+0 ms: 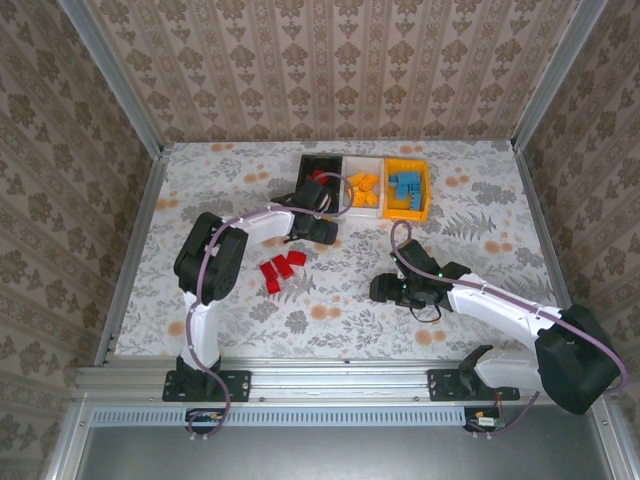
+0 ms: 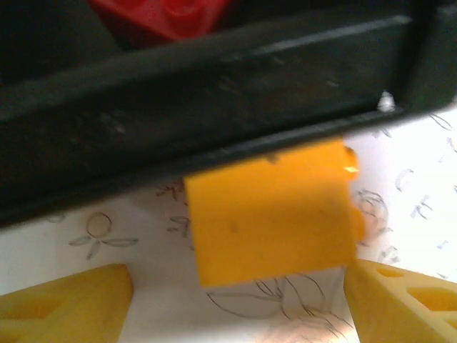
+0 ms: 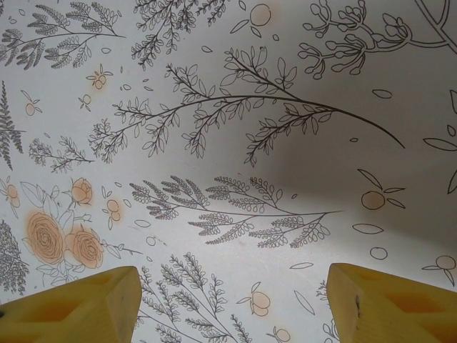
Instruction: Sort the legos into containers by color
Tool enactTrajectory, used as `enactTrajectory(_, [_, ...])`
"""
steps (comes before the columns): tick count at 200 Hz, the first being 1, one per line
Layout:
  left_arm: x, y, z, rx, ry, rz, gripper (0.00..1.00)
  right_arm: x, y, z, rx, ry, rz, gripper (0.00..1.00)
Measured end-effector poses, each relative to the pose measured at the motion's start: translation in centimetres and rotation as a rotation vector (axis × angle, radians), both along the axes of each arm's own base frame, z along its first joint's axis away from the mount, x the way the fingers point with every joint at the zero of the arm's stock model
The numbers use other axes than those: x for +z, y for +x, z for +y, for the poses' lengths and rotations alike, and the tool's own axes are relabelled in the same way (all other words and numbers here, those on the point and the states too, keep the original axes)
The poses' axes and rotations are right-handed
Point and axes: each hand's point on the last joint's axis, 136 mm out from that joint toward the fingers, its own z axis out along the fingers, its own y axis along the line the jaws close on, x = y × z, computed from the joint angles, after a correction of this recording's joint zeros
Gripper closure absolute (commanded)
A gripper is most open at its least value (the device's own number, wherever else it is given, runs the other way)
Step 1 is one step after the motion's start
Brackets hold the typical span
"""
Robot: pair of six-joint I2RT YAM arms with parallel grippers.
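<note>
The containers stand in a row at the upper middle of the top view: black tray on the left, white tray in the middle, yellow-orange tray on the right. Red legos lie in the black one, orange bricks in the white one and blue bricks in the yellow-orange one. A cluster of loose red bricks lies on the floral tabletop left of centre, below the left arm's wrist, which covers the black tray's near edge. In the left wrist view the tray's dark wall runs across the upper frame and blocks the way ahead. A single orange brick sits just against it, with a red brick behind the wall at the top edge. The left jaws stand apart, their yellow fingers at the lower corners, the orange brick between them and nearer the right-hand one, not gripped. The right jaws are spread wide over bare tabletop at lower right of centre, with nothing between their fingers.
</note>
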Motion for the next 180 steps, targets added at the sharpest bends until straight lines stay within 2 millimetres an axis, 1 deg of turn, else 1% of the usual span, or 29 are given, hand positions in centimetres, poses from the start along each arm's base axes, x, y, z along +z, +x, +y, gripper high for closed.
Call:
enactTrajectory(48, [0.1,1.3,-1.0,-0.002,-0.005,-0.002,0.20,-0.8,0.1,0.4,0.009,-0.020,0.032,0.29])
enactTrajectory(70, [0.1,1.8,-1.3,-0.001,-0.001,0.000,0.22,-0.9,0.2,0.9,0.017,-0.025,0.039,0.29])
enactTrajectory(85, [0.1,1.9,-1.4,0.000,0.001,0.001,0.26,-0.9,0.4,1.1,0.021,-0.026,0.042,0.29])
enactTrajectory(107, [0.1,2.0,-1.2,0.003,0.003,0.001,0.34,-1.0,0.7,1.3,0.022,-0.028,0.044,0.29])
enactTrajectory(125, [0.1,2.2,-1.0,0.008,0.005,-0.001,0.43,-1.1,0.8,1.5,0.024,-0.029,0.045,0.29])
enactTrajectory(149, [0.2,2.3,-1.0,0.012,0.001,-0.004,0.48,-1.1,0.9,1.6,0.026,-0.029,0.046,0.29])
enactTrajectory(180, [0.1,2.3,-0.9,0.013,-0.001,-0.012,0.51,-1.0,0.9,1.7,0.028,-0.028,0.044,0.29])
